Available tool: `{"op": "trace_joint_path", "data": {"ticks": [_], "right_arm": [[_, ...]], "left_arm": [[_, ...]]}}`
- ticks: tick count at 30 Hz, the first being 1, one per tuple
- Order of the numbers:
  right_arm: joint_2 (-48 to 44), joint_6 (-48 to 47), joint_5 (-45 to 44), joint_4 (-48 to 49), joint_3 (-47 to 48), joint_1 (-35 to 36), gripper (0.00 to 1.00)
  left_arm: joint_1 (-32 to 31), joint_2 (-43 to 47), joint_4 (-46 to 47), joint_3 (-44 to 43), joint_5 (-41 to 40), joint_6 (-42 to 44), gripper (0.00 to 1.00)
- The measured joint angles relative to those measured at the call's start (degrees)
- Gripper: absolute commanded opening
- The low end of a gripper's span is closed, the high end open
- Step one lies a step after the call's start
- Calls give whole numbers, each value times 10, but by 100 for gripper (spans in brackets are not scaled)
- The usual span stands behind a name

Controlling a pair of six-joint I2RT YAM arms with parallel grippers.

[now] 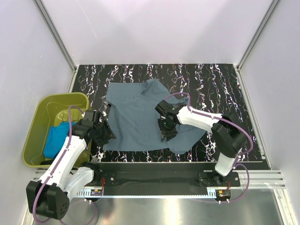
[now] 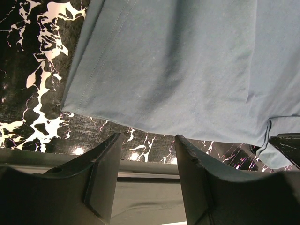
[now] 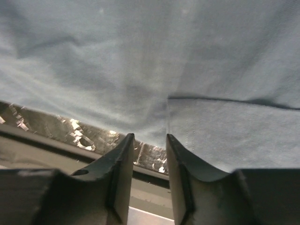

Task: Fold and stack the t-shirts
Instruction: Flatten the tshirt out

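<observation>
Grey shirt [image 1: 133, 117] is spread at frame centre on the table [image 1: 225, 84]. Left gripper [image 2: 147, 138] is held open and empty at its lower-left corner. Right gripper [image 3: 149, 137] is narrowly parted at the lower hem, nothing gripped. Turquoise shirt [image 1: 54, 140] is seen in the tub [image 1: 33, 126], left.

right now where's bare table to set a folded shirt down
Bare table along the far edge beyond the grey-blue shirt, widest at the far right. Crowded: the near edge, where the left gripper and right gripper sit at the hem, and the gap beside the tub.
</observation>
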State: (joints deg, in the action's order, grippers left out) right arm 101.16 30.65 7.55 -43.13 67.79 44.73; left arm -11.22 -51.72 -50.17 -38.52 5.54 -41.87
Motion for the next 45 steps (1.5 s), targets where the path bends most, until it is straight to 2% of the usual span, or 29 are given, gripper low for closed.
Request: {"op": "trace_joint_path", "data": {"ticks": [13,16,21,24,25,27,32,38,43,45], "right_arm": [[59,-7,-48,-8,19,4,36],[73,-12,-51,-11,38,4,27],[77,-14,-69,-13,46,4,19],[77,-15,-81,-16,49,4,11],[77,-15,-83,-17,50,4,5],[77,-17,-87,-18,50,4,1],[70,-17,-96,-30,49,4,0],[-33,-11,-104,-67,29,4,0],[-196,30,-105,-108,-40,4,0],[-284,70,-103,-121,-103,4,1]], "left_arm": [[4,-28,-1,-2,0,18,54],[5,-38,0,-5,0,23,54],[7,-47,0,-9,0,33,54],[9,-52,1,-11,0,37,54],[9,-53,1,-12,0,39,54],[9,-55,1,-12,1,41,53],[10,-55,1,-12,3,45,53],[10,-55,2,-13,7,45,53],[10,-55,4,-17,10,45,53],[10,-56,7,-19,11,46,53]]}}
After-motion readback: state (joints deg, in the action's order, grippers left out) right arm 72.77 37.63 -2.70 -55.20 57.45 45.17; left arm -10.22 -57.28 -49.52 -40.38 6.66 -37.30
